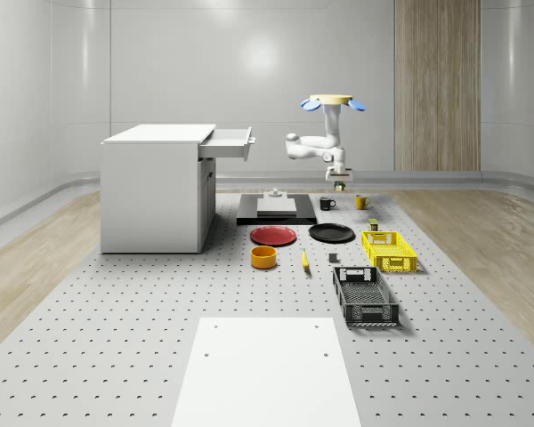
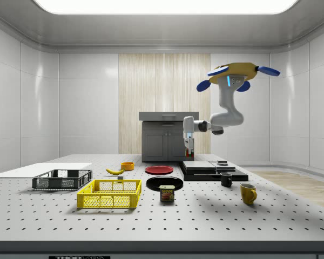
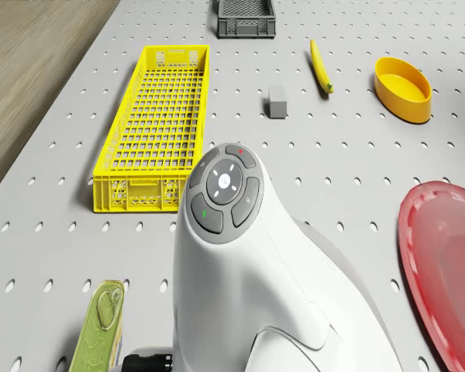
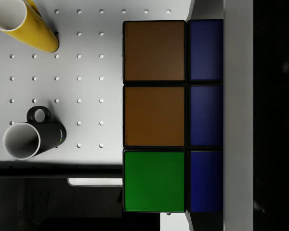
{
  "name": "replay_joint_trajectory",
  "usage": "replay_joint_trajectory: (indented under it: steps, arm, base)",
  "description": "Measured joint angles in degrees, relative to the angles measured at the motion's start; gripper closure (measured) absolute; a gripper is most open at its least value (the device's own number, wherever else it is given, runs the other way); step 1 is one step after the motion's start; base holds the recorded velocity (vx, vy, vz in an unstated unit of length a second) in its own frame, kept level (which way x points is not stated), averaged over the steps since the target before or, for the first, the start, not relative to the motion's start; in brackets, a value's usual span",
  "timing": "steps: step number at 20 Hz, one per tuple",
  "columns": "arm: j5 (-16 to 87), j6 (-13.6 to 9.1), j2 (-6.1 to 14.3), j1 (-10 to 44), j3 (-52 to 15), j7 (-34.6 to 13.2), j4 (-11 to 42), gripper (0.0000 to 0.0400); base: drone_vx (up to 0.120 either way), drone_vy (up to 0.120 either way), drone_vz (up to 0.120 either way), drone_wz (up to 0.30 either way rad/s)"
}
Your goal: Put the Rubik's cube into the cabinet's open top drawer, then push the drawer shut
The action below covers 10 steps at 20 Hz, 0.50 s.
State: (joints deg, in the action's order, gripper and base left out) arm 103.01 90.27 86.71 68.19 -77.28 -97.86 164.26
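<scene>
My fingers (image 1: 338,183) are clamped on the multicoloured plastic Rubik's cube (image 4: 172,115), lifted off the perforated grey counter (image 1: 160,311) to clear the mugs beneath; I hover beside the white cabinet (image 1: 151,200); its open top drawer (image 1: 227,142) waits well apart.

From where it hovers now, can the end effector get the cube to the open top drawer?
Probably yes: the Rubik's cube sits in the end effector, and nothing stands between it and the top drawer.

Yellow crate (image 1: 389,250) and black crate (image 1: 365,296) side by side — red plate (image 1: 273,236), banana (image 1: 304,259) nearby.
</scene>
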Motion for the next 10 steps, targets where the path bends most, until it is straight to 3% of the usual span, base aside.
replay_joint_trajectory:
  steps: [10]
  arm:
    - [-0.2,0.5,0.5,0.1,-0.1,-0.1,0.0,0.0075]
  base:
    - [0.000,-0.120,0.120,0.000]
